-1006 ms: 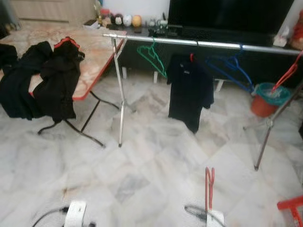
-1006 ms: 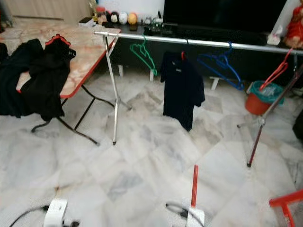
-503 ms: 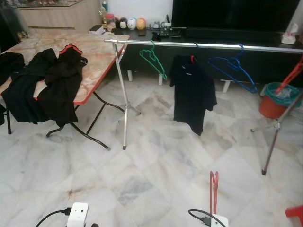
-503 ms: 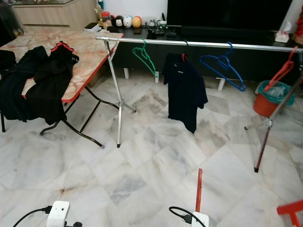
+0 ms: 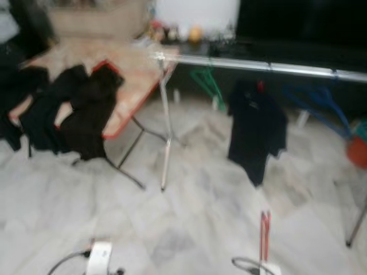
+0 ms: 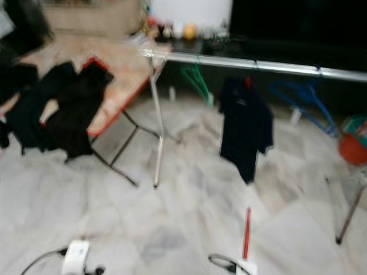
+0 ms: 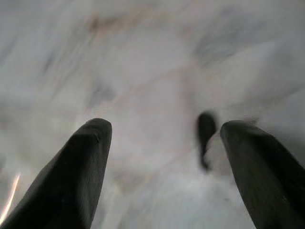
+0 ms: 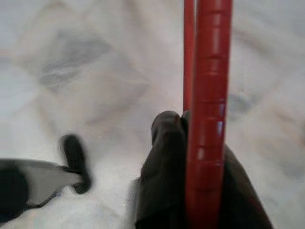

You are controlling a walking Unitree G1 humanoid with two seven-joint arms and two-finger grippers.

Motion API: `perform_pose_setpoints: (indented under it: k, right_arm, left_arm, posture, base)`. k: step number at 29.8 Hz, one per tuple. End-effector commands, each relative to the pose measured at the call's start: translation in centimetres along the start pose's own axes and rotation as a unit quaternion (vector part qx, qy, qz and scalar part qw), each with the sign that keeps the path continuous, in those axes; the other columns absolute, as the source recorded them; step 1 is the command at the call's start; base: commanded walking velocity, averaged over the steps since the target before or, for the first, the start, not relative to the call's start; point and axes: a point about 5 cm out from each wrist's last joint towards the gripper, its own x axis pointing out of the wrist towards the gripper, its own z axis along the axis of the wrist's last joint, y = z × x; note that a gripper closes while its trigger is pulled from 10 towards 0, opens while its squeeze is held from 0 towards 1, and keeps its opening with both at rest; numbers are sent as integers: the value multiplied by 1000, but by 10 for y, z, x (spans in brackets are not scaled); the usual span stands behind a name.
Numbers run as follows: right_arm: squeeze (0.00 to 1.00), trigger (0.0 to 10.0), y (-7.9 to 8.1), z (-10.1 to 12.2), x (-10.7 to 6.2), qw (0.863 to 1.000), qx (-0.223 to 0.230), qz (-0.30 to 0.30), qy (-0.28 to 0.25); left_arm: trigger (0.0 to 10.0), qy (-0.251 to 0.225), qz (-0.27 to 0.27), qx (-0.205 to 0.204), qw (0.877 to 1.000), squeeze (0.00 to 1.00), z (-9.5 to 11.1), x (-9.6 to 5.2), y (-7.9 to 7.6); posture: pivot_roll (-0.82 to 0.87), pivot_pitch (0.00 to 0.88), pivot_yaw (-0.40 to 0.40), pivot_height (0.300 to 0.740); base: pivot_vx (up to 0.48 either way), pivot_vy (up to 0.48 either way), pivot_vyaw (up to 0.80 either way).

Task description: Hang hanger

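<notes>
My right gripper (image 8: 187, 125) is shut on a red hanger (image 8: 208, 95), which stands up as a thin red strip (image 5: 265, 235) low over the marble floor. A silver clothes rail (image 5: 258, 65) runs across the room ahead. On it hang a green hanger (image 5: 207, 83), a black shirt (image 5: 256, 129) on a red hanger, and a blue hanger (image 5: 318, 100). My left gripper (image 7: 162, 133) is open above the floor with nothing between its fingers. All views are blurred.
A folding table (image 5: 135, 71) with an orange edge stands at the left, with black clothes (image 5: 74, 109) draped over it. An orange bucket (image 5: 356, 150) sits at the far right by the rail's leg. A dark TV cabinet (image 5: 298, 34) lies behind the rail.
The head camera has moved, so the whole scene has shifted right in the picture and gone blurry. The red hanger stays in my right gripper.
</notes>
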Motion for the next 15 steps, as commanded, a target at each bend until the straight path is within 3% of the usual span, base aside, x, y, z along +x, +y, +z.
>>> perform_pose_setpoints:
  k: [1,3,7,15]
  right_arm:
    - [0,10000,-6,-5,-1,1000,-3,-5,5]
    - [0,10000,-6,-4,-1,1000,-5,-5,4]
    - [0,10000,-6,-4,-1,1000,4,-6,3]
    - [0,10000,-6,-5,-1,1000,7,-4,3]
  left_arm:
    - [10000,-14,-13,-1,1000,0,10,3,-12]
    - [10000,-13,-13,-1,1000,0,10,3,-11]
    - [10000,-11,-14,-1,1000,0,8,2,-11]
    - [10000,-10,-13,1,1000,0,6,2,-10]
  posture:
    - [7,0,18,740]
    - [7,0,18,740]
    - [10,0,16,740]
    - [11,0,21,740]
  base:
    - [345,0,0]
    - [349,0,0]
    - [345,0,725]
    - [345,0,0]
